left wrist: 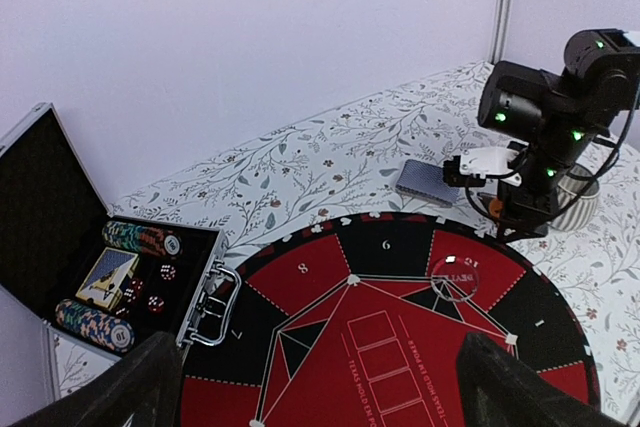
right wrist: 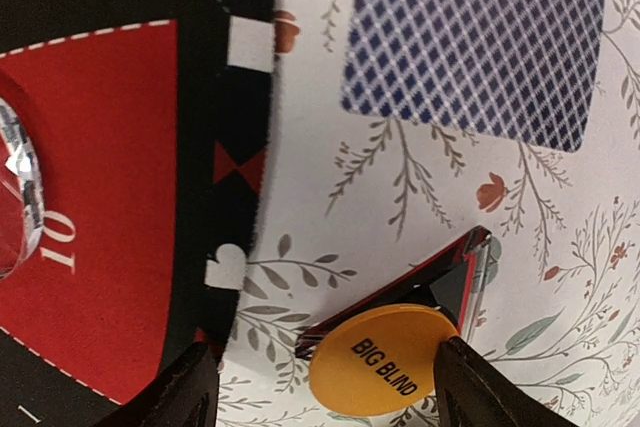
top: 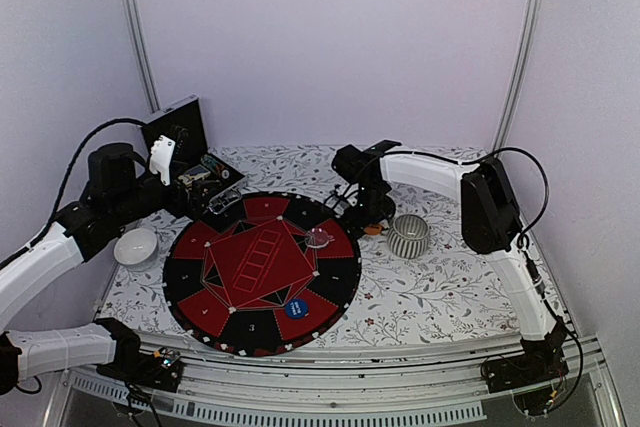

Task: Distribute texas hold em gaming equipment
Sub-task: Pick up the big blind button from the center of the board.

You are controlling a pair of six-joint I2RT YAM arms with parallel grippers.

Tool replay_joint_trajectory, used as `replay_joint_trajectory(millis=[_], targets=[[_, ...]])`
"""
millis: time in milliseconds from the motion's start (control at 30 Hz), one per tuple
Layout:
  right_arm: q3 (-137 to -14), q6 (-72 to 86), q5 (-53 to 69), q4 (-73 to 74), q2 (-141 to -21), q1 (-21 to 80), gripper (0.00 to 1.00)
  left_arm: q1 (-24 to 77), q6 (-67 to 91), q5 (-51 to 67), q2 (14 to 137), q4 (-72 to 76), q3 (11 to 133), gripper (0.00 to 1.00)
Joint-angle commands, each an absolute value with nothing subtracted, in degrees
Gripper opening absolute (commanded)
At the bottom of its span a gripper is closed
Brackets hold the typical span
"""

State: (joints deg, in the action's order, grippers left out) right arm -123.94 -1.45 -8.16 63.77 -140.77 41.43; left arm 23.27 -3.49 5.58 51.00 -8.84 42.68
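the left arm [top: 55, 242] is bent at the left side, with the wrist lifted high; the left gripper [left wrist: 318, 352] looks down at a slant, jaws spread wide. the right arm [top: 490, 209] reaches inward, the right gripper [right wrist: 325, 372] low, pointing down, jaws apart

Soft even light, faint shadows (wrist-view bottom corners blurred).

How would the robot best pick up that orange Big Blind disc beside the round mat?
By its rim, on two opposite edges, coming straight down from above. The orange disc lies label up and is thin and round; the right gripper hangs over it, jaws open either side.
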Motion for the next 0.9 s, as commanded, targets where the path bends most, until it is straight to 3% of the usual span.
replay_joint_trajectory(millis=[0, 467, 867], targets=[[-121.20, -0.27, -10.57, 63.71, -139.76, 39.82, 0.75, 23.64, -4.13, 6.15, 50.54, -8.35, 42.10, 0.98], [-120.06, -0.62, -7.40, 62.40, -140.23, 38.96, 0.75, 23.64, -4.13, 6.13, 50.62, -8.35, 42.09, 0.98], [-118.47, -0.35, -6.24, 62.93, -137.38, 38.94, 0.50, 23.64, -4.13, 6.39, 50.62, -8.43, 42.10, 0.98]])
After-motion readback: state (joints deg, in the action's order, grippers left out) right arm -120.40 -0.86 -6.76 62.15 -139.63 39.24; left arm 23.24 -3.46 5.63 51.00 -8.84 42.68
